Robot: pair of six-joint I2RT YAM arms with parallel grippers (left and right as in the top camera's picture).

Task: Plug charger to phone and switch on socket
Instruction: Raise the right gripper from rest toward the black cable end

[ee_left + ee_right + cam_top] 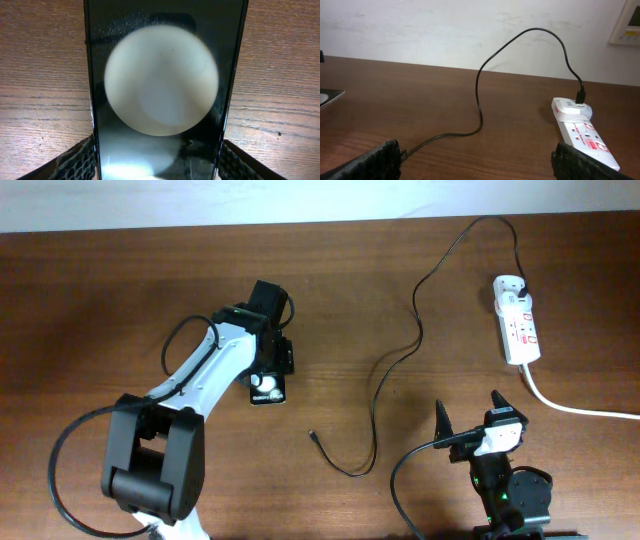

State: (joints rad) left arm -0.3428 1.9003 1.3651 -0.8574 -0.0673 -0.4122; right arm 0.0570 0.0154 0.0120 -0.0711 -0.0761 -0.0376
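Observation:
The black phone (268,389) lies flat on the wooden table, its glossy face showing a round white disc. My left gripper (270,366) is down over it, with one finger against each long edge (157,167). The thin black charger cable (418,330) runs from its plug in the white socket strip (520,330) in a loop to its free tip (312,434), which lies on the table apart from the phone. My right gripper (469,408) is open and empty at the front right; the cable (479,100) and the socket (585,137) lie ahead of it (480,162).
The socket's thick white cord (580,408) runs off to the right edge. A white wall stands behind the table's far edge (470,30). The phone's corner shows at the far left of the right wrist view (327,97).

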